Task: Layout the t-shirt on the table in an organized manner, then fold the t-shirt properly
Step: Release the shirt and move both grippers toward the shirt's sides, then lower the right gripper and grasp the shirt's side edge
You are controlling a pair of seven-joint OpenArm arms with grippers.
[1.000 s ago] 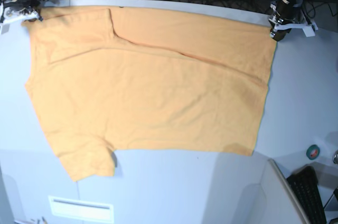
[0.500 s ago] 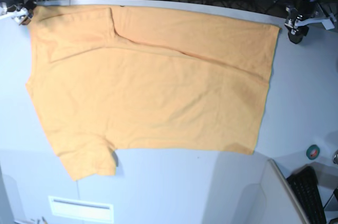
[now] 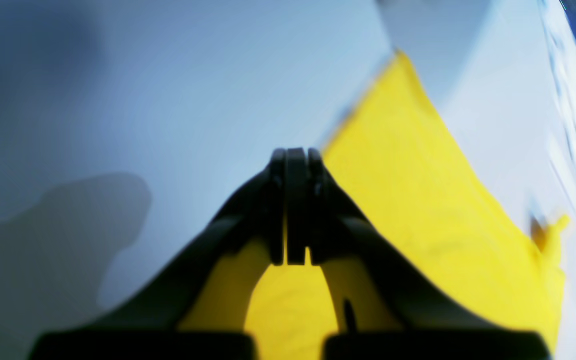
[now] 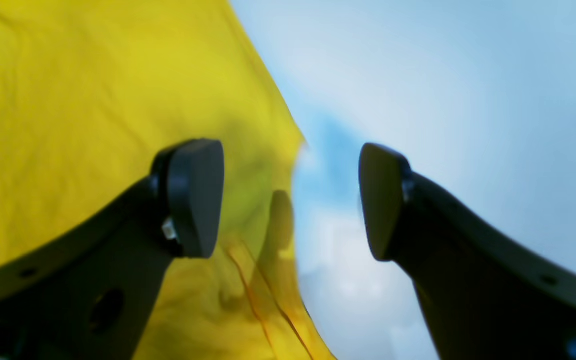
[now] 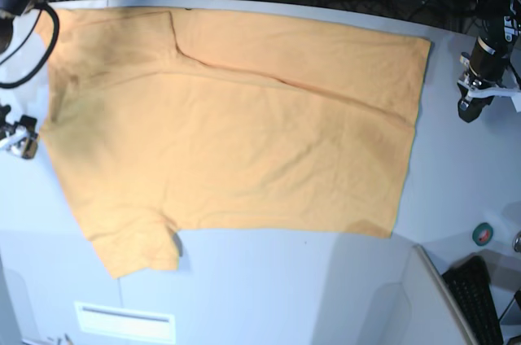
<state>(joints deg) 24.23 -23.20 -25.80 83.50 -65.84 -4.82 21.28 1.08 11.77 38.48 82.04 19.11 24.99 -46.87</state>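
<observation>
Both arms have pulled back off the far corners: left claw (image 5: 470,109) pinched empty, right claw (image 5: 20,140) wide, t-shirt (image 5: 236,129) lying on the surface (image 5: 269,288), 1 fold made.

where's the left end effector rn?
In the base view the left end effector hangs on the right side over bare table, just off the t-shirt's right edge, with a gap between them. Left wrist view shows it shut.

We find the t-shirt (image 5: 236,125), plain orange-yellow cloth, lying spread flat across the far half of the table (image 5: 285,288), its far portion folded over along a diagonal crease, one short sleeve pointing toward the near-left edge
</observation>
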